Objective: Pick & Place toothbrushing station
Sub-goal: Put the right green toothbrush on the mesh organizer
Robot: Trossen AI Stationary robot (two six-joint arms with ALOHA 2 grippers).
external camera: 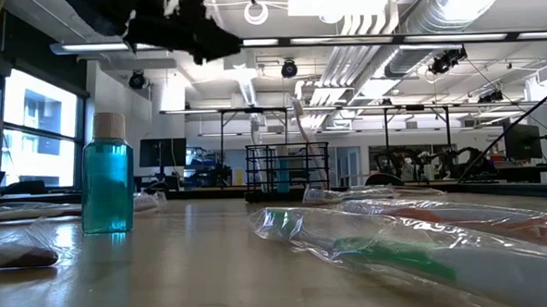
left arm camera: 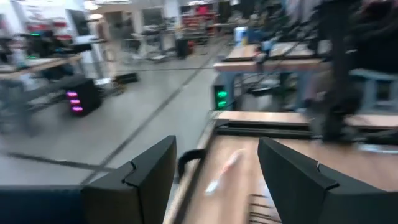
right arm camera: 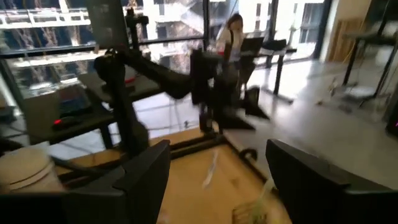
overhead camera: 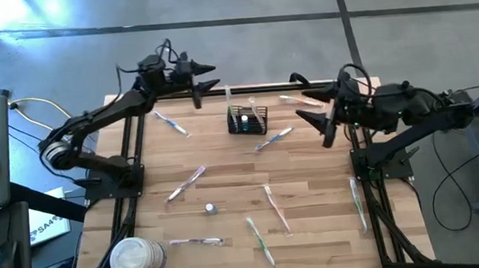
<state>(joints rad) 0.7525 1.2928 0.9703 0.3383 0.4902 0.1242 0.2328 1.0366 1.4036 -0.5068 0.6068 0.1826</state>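
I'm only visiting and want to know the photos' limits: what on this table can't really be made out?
- Wire-mesh basket: its contents are too small in the high view; distant in the low view.
- Wrapped toothbrush: blurred by nearness in the low view, cut off at the edge.
- Round white tub: high view shows only its lid and part of its side.
- Left gripper: its wrist view is motion-blurred.

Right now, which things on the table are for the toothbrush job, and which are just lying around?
For the job:
- black mesh basket
- left gripper, fingers open, holding nothing
- right gripper, fingers open, holding nothing
- small blue bottle
- wrapped toothbrushes scattered about

Just lying around:
- white tub
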